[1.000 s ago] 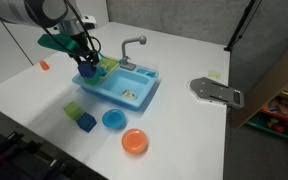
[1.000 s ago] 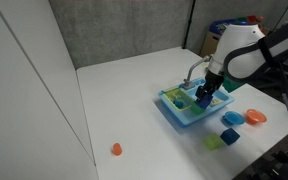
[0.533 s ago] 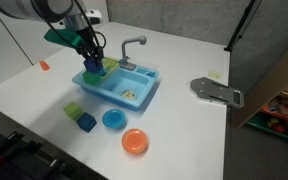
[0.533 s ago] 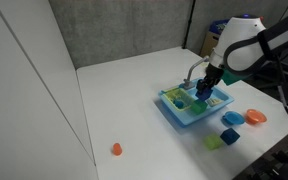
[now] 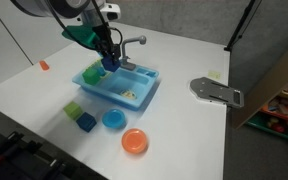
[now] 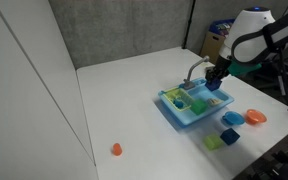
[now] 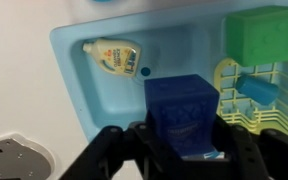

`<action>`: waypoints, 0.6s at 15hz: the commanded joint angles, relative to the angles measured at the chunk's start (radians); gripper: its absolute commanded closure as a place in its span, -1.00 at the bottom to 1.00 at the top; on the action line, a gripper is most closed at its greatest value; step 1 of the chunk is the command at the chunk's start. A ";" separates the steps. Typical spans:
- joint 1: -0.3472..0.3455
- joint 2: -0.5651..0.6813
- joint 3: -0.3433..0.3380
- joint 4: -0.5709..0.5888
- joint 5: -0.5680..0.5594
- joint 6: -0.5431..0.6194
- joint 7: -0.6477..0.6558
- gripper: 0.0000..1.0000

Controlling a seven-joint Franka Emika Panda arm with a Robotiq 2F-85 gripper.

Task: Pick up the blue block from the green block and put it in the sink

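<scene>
The blue block (image 7: 184, 108) is clamped between the black fingers of my gripper (image 7: 184, 140), which is shut on it. In the wrist view it hangs above the light blue sink (image 7: 109, 105), over the basin near the drain. The green block (image 7: 262, 30) stands apart from it at the sink's side, by a yellow rack (image 7: 234, 75). In both exterior views the gripper (image 5: 109, 60) (image 6: 217, 81) hovers with the cube over the sink (image 5: 134, 97) (image 6: 174, 113), close to the grey faucet (image 5: 134, 45).
A small bottle (image 7: 112, 57) lies in the basin. A pale blue cylinder (image 7: 260, 88) rests on the rack. In front of the sink stand a mint block (image 5: 74, 109), a dark blue cube (image 5: 86, 122), a round blue dish (image 5: 113, 119) and an orange dish (image 5: 135, 142). A grey metal plate (image 5: 216, 90) lies at the side.
The gripper closed on the blue block, lifted it off the green block and carried it up and across toward the faucet side of the sink.
</scene>
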 commanded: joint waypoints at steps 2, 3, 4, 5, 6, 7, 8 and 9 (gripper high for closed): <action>0.010 0.009 -0.051 0.007 -0.060 -0.017 0.080 -0.04; 0.010 0.006 -0.055 0.005 -0.064 -0.022 0.089 -0.53; 0.009 0.003 -0.057 0.005 -0.062 -0.030 0.091 -0.55; 0.012 -0.008 -0.059 0.002 -0.064 -0.041 0.095 -0.59; 0.011 -0.018 -0.057 -0.001 -0.060 -0.054 0.094 -0.75; 0.012 -0.028 -0.055 -0.003 -0.059 -0.066 0.095 -0.89; 0.012 -0.044 -0.050 -0.006 -0.055 -0.086 0.094 -0.99; 0.012 -0.061 -0.045 -0.008 -0.052 -0.107 0.093 -1.00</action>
